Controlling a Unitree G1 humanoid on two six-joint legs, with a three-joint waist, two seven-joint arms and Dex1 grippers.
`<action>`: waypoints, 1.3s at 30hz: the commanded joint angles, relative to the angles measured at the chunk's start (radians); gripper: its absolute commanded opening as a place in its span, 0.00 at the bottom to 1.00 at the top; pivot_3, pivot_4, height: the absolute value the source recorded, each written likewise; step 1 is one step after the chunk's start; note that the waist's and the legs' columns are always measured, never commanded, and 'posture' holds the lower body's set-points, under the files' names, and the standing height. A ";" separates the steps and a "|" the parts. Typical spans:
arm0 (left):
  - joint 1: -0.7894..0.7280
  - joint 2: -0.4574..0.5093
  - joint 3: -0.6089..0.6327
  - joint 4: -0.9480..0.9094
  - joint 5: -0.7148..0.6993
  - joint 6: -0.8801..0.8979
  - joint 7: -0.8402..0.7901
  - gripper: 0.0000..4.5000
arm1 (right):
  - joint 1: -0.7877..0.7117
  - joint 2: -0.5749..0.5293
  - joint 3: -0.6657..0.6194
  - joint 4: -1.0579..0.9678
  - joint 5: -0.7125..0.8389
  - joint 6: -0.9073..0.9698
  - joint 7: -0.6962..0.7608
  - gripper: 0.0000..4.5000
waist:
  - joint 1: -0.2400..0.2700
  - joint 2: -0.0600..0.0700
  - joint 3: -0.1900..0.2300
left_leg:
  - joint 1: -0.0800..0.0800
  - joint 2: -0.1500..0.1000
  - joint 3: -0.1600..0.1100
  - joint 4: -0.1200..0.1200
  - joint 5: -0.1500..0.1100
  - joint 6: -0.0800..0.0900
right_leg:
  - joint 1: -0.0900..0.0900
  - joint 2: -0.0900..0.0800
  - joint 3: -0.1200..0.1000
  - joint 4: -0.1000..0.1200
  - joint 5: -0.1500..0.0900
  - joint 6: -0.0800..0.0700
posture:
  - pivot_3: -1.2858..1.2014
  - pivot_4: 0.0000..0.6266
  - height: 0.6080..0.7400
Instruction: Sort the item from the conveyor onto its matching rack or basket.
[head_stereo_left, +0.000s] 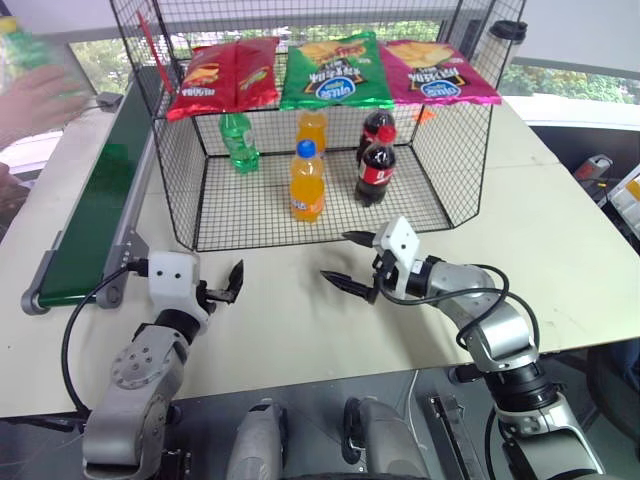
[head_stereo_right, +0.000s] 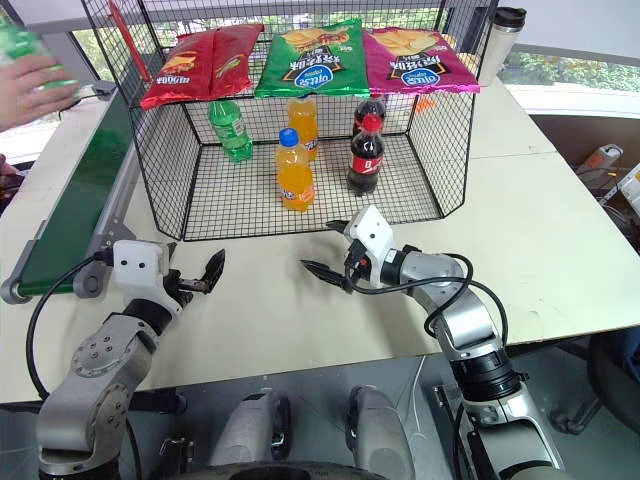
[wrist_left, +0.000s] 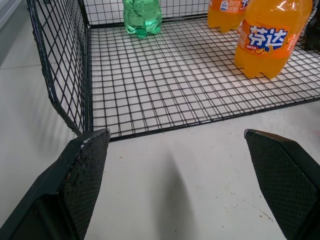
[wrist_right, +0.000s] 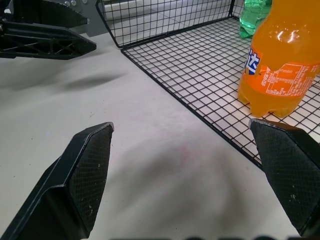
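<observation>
While the item (head_stereo_right: 18, 45), a blurred green bottle, is in a person's hand (head_stereo_right: 35, 88) above the far end of the conveyor (head_stereo_right: 75, 205), we judge the sorting as not begun: it lies on no belt yet. We hold our left gripper (head_stereo_left: 232, 283) and right gripper (head_stereo_left: 352, 262) spread and empty, low over the table (head_stereo_left: 560, 250), before the open front of the rack (head_stereo_left: 190, 200), where other bottles already stand.

Head stereo overhead; wrist views close.
</observation>
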 joint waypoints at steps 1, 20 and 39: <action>-0.005 0.007 -0.002 -0.028 0.001 -0.002 0.001 0.99 | -0.013 0.004 -0.006 -0.042 0.014 -0.009 -0.001 1.00 | 0.000 0.000 0.000 | 0.000 0.000 0.000 0.000 0.000 0.000 | 0.000 0.000 0.000 0.000 0.000 0.000 | 0.52 0.24 1.00; -0.007 0.002 0.016 -0.053 0.005 0.007 0.021 0.99 | -0.015 -0.004 -0.009 -0.047 0.030 -0.004 0.022 1.00 | 0.000 0.000 0.000 | 0.000 0.000 0.000 0.000 0.000 0.000 | 0.000 0.000 0.000 0.000 0.000 0.000 | 0.52 0.24 1.00; -0.017 -0.038 0.200 -0.123 -0.035 0.038 0.112 0.99 | -0.052 -0.054 0.019 -0.096 0.107 -0.082 0.205 1.00 | 0.000 0.000 0.000 | 0.000 0.000 0.000 0.000 0.000 0.000 | 0.000 0.000 0.000 0.000 0.000 0.000 | 0.52 0.24 1.00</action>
